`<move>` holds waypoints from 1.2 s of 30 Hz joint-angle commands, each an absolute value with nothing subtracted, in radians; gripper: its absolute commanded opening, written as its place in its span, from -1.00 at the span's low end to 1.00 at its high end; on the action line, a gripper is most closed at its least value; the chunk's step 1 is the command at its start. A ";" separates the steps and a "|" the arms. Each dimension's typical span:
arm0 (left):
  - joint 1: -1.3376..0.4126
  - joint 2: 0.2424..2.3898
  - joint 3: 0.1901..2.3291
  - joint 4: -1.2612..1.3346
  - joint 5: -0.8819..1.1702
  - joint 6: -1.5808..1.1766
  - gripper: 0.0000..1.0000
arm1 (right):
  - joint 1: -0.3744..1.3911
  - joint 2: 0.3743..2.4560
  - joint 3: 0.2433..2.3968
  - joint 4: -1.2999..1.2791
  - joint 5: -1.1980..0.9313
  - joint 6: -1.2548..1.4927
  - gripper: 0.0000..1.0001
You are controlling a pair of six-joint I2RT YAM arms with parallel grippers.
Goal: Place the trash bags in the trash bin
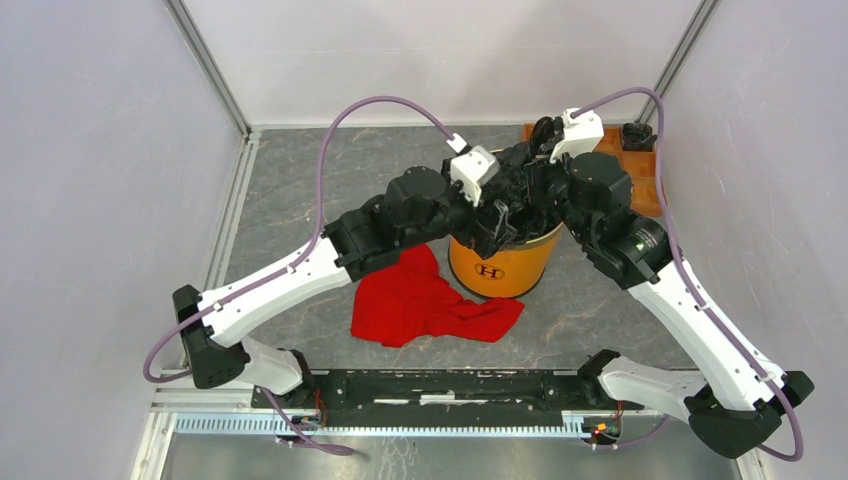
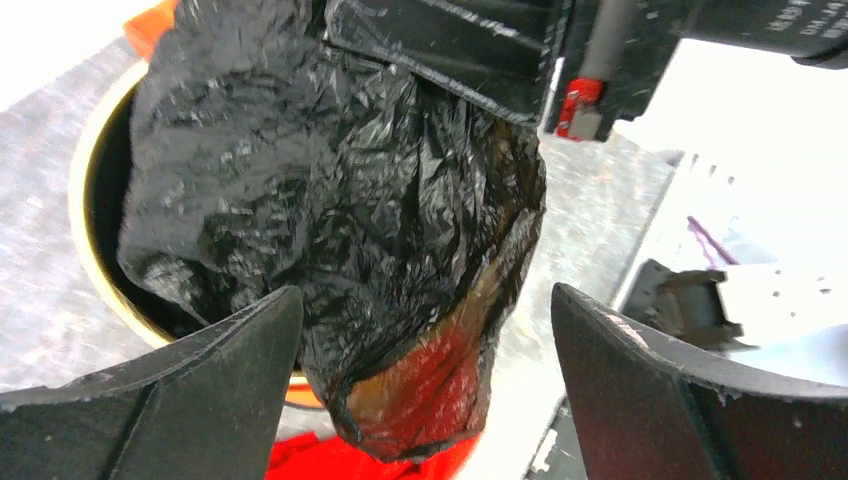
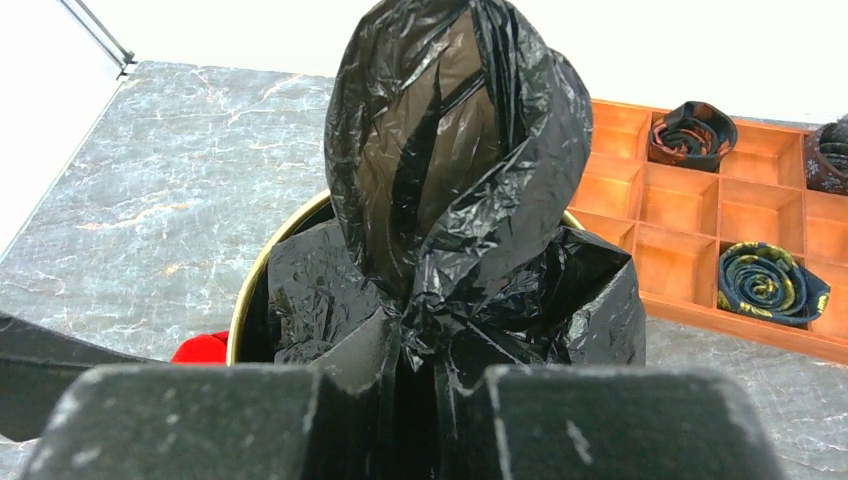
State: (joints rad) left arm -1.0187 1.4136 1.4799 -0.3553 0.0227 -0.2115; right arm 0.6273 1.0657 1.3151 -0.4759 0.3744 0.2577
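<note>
The orange-yellow trash bin point(image 1: 500, 268) with its "H" logo stands mid-table, both arms over its mouth. The crinkled black trash bag point(image 1: 515, 180) bulges over the bin's opening; it fills the left wrist view point(image 2: 330, 200) and spills over the gold rim point(image 2: 85, 215). My left gripper point(image 2: 425, 380) is open, its jaws wide apart around the bag's lower end and not touching it. My right gripper point(image 3: 435, 395) is shut on a bunched part of the bag point(image 3: 450, 150) above the bin rim point(image 3: 250, 290).
A red cloth point(image 1: 425, 300) lies on the table against the bin's near left side. An orange-brown compartment tray point(image 3: 700, 200) with small rolled dark bundles point(image 3: 765, 282) stands at the back right, close behind the right arm. Walls close in left and right.
</note>
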 commanded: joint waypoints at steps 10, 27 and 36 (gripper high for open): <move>-1.191 1.482 1.396 0.035 -0.523 0.281 0.67 | 0.625 1.033 1.302 -0.432 0.352 0.277 -0.69; -0.921 1.519 1.592 -0.255 -0.066 -0.367 -0.96 | 0.626 0.896 1.282 -0.558 0.309 0.055 0.96; -0.813 1.473 1.504 -0.179 0.151 -0.518 -0.96 | 0.625 0.780 1.186 -0.528 0.246 0.084 0.96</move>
State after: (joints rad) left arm -0.8295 1.5131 1.5150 -0.2394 -0.0013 -0.3851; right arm 0.6262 0.8013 1.2263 -0.5613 0.3096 0.0845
